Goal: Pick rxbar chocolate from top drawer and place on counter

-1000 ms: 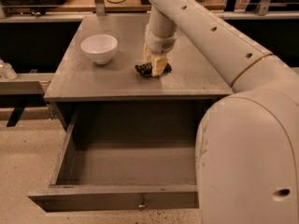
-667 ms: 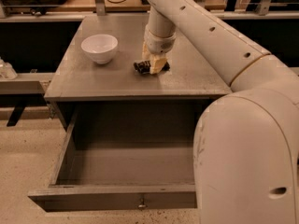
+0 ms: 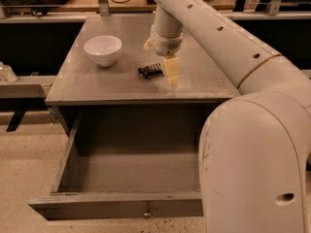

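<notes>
The rxbar chocolate (image 3: 150,71), a small black bar, lies flat on the grey counter (image 3: 97,84), right of the middle. My gripper (image 3: 160,64) hangs just above the counter, open. Its near pale finger (image 3: 171,71) stands right beside the bar's right end, and the other finger shows behind the wrist. The bar is not held. The top drawer (image 3: 121,210) is pulled fully out below the counter, and its inside shows nothing in it.
A white bowl (image 3: 102,49) stands on the counter to the left of the bar. My large white arm covers the right side of the view. Pale speckled floor lies left of the drawer. A rail and shelf run behind the counter.
The gripper was partly open at the bar on the counter. Its fingers have since spread and lifted slightly, and the bar lies free beside the near finger.
</notes>
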